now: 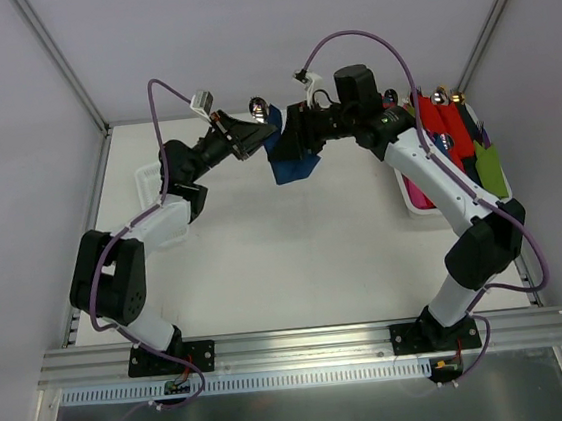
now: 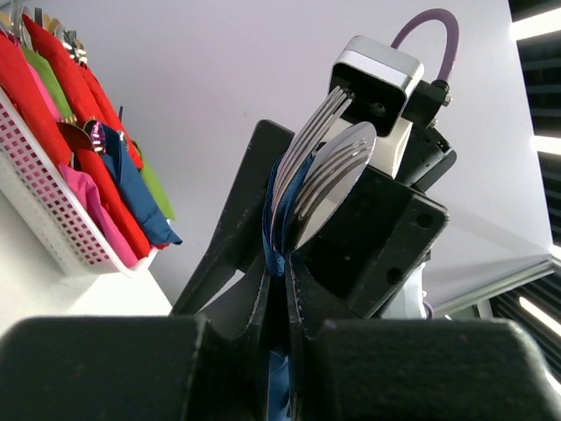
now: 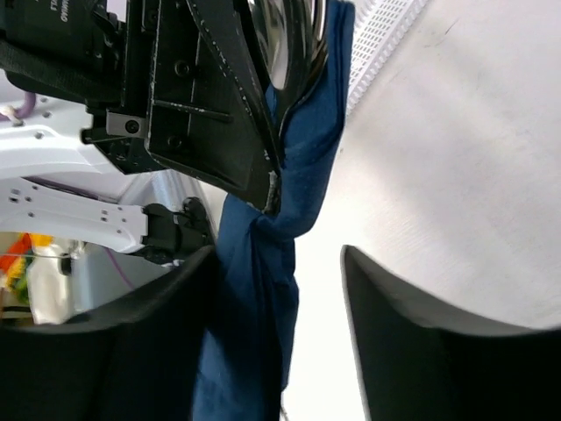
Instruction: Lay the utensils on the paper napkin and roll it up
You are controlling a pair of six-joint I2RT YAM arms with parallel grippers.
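My left gripper is shut on the paper napkin, a dark navy bundle held above the table at the back middle. The utensils stick out of the napkin past the fingers: a fork's tines and a shiny spoon bowl. In the top view the left gripper faces my right gripper. The right gripper stands open around the hanging end of the napkin, which lies against one finger and leaves a gap to the other. The handles are hidden in the napkin.
A white basket at the back right holds red, pink and green rolled napkins; it also shows in the left wrist view. A white tray sits at the back left. Walls enclose the table.
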